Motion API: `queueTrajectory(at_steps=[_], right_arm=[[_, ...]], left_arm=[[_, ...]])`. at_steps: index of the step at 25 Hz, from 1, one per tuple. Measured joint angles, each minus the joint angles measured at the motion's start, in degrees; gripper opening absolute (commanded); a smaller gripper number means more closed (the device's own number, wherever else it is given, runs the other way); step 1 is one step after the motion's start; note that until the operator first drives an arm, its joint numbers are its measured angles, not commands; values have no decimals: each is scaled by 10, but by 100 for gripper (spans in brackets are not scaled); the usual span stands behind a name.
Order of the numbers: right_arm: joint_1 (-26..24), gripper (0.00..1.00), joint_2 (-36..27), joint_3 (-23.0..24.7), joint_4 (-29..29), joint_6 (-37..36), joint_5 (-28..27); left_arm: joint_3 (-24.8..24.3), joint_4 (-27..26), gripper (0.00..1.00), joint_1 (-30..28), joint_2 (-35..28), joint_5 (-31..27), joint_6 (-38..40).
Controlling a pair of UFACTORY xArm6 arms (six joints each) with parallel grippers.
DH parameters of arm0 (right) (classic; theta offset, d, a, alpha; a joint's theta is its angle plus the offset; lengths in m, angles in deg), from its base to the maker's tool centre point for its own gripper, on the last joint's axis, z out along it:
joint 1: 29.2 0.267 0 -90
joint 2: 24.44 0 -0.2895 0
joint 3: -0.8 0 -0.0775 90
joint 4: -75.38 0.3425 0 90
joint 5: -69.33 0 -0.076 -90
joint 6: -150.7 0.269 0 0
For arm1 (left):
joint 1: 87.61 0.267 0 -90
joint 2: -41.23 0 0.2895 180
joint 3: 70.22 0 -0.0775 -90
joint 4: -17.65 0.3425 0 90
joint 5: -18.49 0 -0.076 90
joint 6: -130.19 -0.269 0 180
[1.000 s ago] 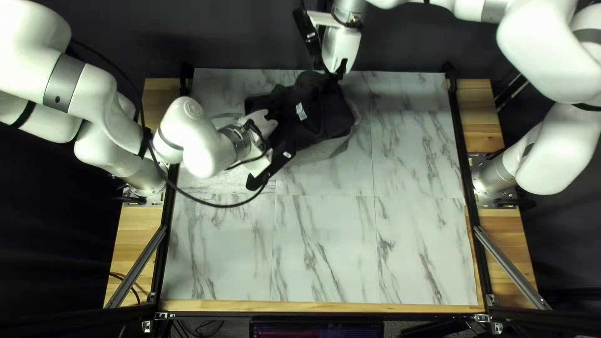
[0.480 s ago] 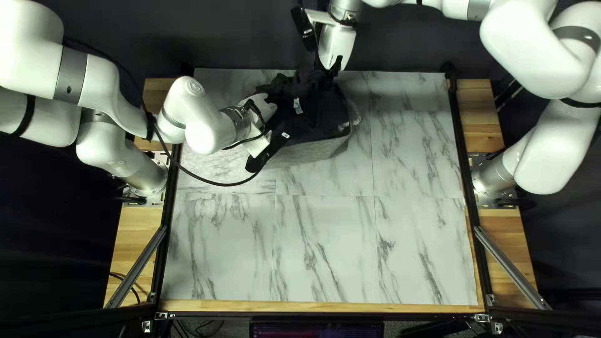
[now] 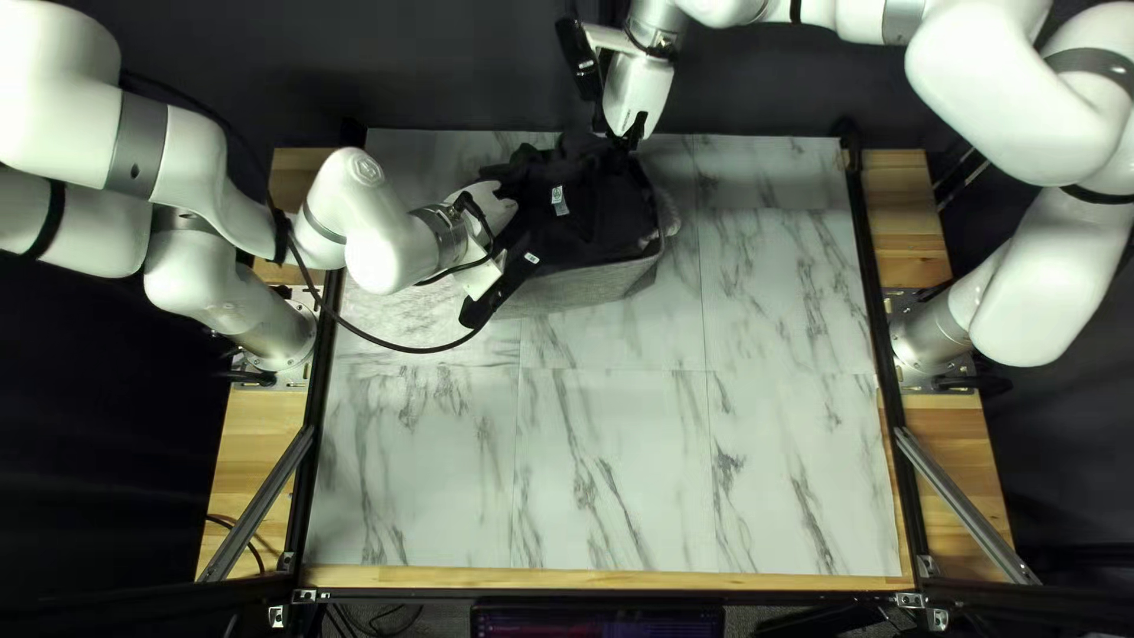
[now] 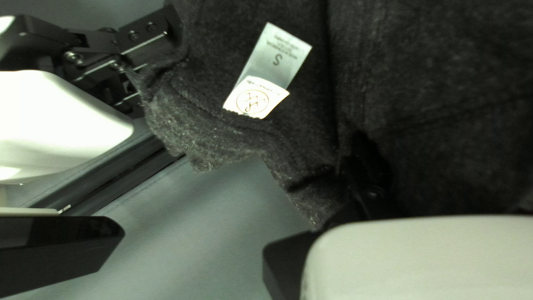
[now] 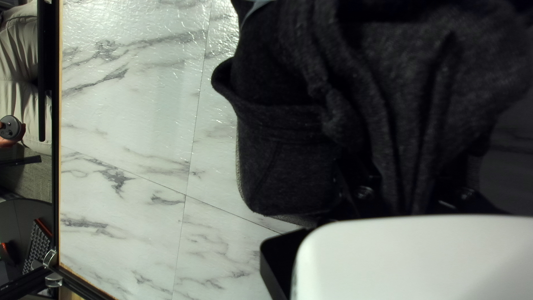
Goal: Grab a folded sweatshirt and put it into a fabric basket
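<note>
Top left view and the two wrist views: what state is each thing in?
Sweatshirt: bunched, lying over the basket's opening.
Basket: upright, its opening mostly covered by cloth.
Tags: exposed, sticking out from the sweatshirt.
Left gripper: at the sweatshirt, its grip hidden by cloth.
Right gripper: also at the sweatshirt, grip hidden.
Left arm's cable: hanging in a loose loop.

Lettered label [image 4: 280, 53], logo tag [image 4: 256, 100] on sweatshirt [image 4: 416, 66]; sticker [image 3: 530, 258] on left arm [image 3: 385, 251].
</note>
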Motion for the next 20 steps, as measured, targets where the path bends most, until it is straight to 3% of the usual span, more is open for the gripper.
queueTrajectory(at_steps=[1,2,3,4,16,17,18,19,20], right_arm=[[1,0,1,3,0,-1,5],[2,0,3,7,1,-2,10],[3,0,4,10,1,-3,15],[4,0,7,13,2,-4,20],[9,0,28,27,9,-7,47],[10,40,30,28,10,-7,49],[10,59,31,28,11,-7,50],[10,62,32,28,11,-7,50],[10,100,32,28,12,-6,50]], left_arm=[[0,9,8,1,6,2,12],[0,17,8,1,14,4,25],[1,25,7,0,22,5,37],[3,32,0,-1,30,6,47],[2,70,1,-4,62,10,110],[0,73,74,-4,63,10,115],[-2,76,87,-4,63,11,120],[-3,78,91,-4,63,10,123],[-5,79,100,-4,62,10,126]])
